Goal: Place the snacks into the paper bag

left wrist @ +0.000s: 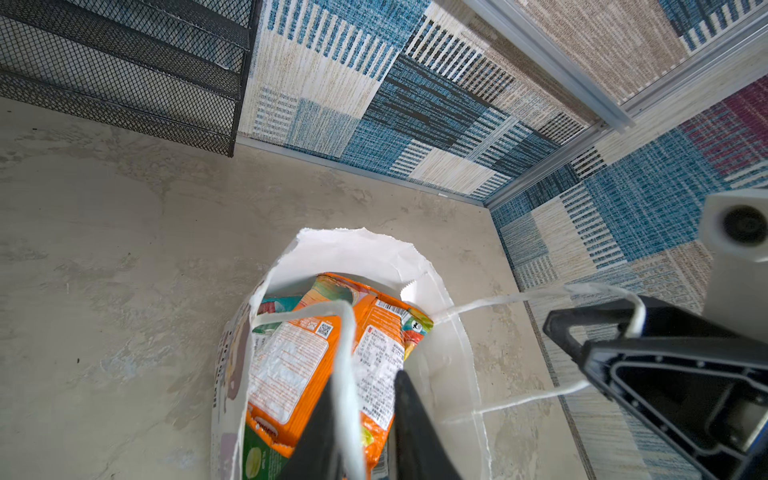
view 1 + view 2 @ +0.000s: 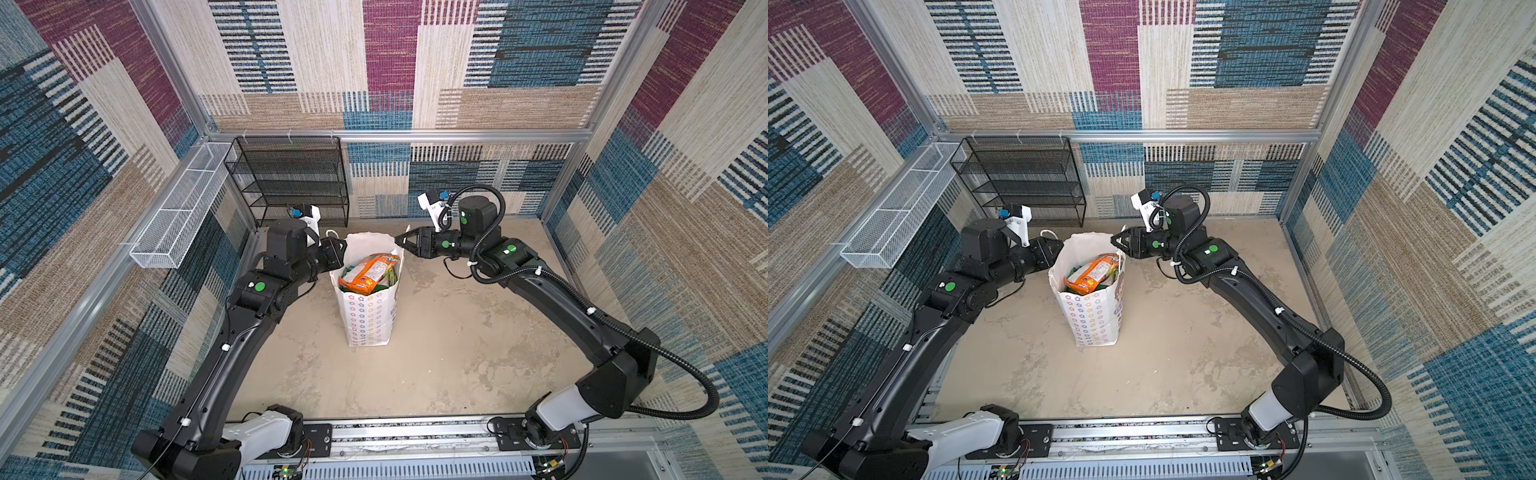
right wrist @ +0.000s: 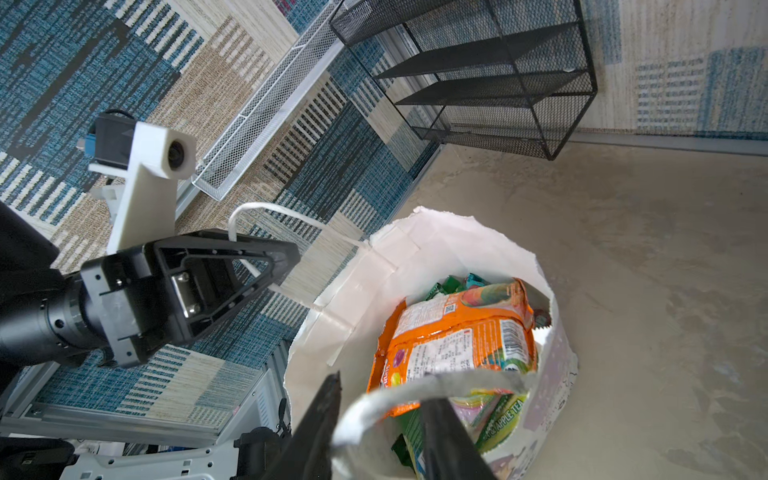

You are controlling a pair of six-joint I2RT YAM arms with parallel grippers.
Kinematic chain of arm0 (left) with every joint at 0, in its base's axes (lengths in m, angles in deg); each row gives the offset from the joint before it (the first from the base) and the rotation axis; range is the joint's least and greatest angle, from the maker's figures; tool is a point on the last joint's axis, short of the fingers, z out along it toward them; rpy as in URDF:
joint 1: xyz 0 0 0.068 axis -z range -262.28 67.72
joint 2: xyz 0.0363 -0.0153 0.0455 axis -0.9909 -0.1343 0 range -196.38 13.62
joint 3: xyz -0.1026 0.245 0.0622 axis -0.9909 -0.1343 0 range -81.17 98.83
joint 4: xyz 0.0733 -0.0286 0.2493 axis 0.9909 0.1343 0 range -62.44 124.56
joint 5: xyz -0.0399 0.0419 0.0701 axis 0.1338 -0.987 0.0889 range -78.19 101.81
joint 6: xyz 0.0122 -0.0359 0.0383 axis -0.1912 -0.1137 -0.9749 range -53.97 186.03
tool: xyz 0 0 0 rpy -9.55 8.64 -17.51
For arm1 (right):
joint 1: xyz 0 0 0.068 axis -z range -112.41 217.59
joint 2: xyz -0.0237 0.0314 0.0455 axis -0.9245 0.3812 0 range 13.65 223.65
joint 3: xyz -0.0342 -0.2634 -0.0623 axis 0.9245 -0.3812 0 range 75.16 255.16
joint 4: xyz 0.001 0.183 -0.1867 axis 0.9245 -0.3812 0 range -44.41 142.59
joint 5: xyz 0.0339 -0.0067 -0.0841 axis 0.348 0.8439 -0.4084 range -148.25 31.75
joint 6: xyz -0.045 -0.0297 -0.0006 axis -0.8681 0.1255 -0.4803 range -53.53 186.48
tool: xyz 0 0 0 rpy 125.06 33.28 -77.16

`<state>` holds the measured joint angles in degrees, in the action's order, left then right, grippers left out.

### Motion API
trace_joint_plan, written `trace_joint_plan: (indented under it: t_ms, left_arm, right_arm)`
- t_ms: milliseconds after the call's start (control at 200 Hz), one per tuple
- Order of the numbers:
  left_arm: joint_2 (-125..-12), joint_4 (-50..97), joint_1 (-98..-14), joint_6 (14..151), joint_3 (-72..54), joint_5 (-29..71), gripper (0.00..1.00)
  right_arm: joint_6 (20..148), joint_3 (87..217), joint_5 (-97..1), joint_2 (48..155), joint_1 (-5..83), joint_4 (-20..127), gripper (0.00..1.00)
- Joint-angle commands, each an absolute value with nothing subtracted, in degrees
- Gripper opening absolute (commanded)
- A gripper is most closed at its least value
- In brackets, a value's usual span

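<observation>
The bench (image 2: 449, 357) is a mottled beige slab. At its back stands a black mesh rack (image 2: 291, 183), and a white mesh basket (image 2: 174, 216) hangs on the side wall next to it. The bag (image 2: 370, 320) stands upright mid-bench with its mouth open, between the two hands. The left hand (image 2: 341, 248) sits at the bag's left rim, jaws apart, with the left handle (image 1: 347, 365) running loose through the gap. The right hand (image 2: 398, 240) sits at the right rim, jaws likewise parted, with the right handle (image 3: 415, 388) looped over one finger. The snacks (image 2: 1096, 272) lie inside the bag, the orange packet (image 2: 368, 272) on top and the green packets (image 3: 444, 286) beneath.
</observation>
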<state>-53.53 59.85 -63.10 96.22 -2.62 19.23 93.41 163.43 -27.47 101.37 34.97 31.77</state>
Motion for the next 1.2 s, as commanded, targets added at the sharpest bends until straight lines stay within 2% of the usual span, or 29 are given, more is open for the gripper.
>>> trace_joint_plan:
  t_ms: [0,105,260,496,891,1147,1192]
  left_arm:
    - [-52.9,58.9,-63.2,95.8,-2.8,18.2,0.44]
    - [-52.2,59.4,-63.2,95.0,-2.9,17.9,0.75]
    - [-51.5,60.7,-63.6,93.9,-2.4,18.5,0.90]
    - [-50.6,63.9,-64.8,92.6,-2.0,19.2,0.94]
    - [-47.6,67.4,-67.0,90.8,0.0,20.3,0.98]
    - [-46.6,72.6,-68.2,89.6,5.5,13.7,0.98]
    - [-46.3,73.4,-68.2,89.6,6.4,12.2,0.98]
  right_arm:
    - [95.6,163.2,-28.8,100.0,35.2,31.9,0.47]
    - [96.4,163.1,-29.6,99.1,35.4,30.9,0.60]
    - [97.4,163.1,-31.3,98.0,35.8,29.1,0.77]
    - [98.5,162.9,-34.4,96.3,36.3,27.9,1.00]
    - [97.8,164.9,-38.4,95.4,36.5,26.4,1.00]
    - [93.8,169.0,-46.5,93.1,36.6,26.4,1.00]
    - [93.2,169.3,-50.4,92.3,36.6,26.6,1.00]
